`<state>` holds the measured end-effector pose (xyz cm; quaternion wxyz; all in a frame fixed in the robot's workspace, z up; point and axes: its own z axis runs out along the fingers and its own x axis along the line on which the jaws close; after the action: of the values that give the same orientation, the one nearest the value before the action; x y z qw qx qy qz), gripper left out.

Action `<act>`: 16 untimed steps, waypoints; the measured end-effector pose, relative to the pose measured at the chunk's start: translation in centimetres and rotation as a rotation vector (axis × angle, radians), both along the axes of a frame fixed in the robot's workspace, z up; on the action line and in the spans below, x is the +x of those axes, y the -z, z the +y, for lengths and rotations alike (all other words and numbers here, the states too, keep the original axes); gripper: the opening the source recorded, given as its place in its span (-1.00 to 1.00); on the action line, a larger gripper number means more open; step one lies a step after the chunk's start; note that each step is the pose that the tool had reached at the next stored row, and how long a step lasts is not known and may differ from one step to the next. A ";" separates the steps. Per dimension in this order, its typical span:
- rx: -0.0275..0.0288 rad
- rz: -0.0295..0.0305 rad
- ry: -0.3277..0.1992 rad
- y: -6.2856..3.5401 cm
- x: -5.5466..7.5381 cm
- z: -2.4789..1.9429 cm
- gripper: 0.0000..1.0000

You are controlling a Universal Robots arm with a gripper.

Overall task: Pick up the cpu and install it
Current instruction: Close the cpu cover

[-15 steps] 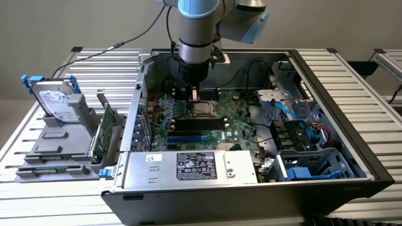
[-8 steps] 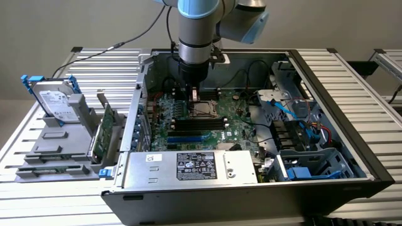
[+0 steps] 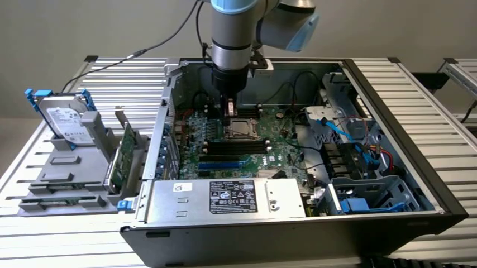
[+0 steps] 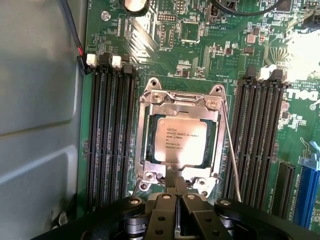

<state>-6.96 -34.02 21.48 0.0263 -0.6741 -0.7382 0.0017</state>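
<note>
The cpu (image 4: 181,141), a small square chip with a dull silver top and printed text, lies flat in the metal socket frame (image 4: 150,130) on the green motherboard (image 4: 200,45). From the exterior view the cpu (image 3: 240,129) sits in the middle of the board, inside the open computer case. My gripper (image 4: 176,184) is shut, its two fingers pressed together with nothing between them, their tips at the socket frame's edge beside the chip. In the exterior view the gripper (image 3: 229,109) hangs straight down just behind the socket.
Long black memory slots (image 4: 107,135) flank the socket on both sides, and a thin metal lever (image 4: 231,160) runs along one side. The case wall (image 3: 170,111) stands close on the exterior view's left. A hard drive (image 3: 66,120) in a blue bracket rests outside the case.
</note>
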 end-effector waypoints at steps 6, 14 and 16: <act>0.0001 0.0000 -0.001 -0.34 0.3 0.00 -0.79; 0.0000 0.0000 -0.004 -1.19 0.9 0.00 -0.79; 0.0000 0.0001 -0.004 -1.73 0.9 0.00 -0.79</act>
<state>-6.08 -34.02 23.21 0.0263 -0.6726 -0.7395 0.0018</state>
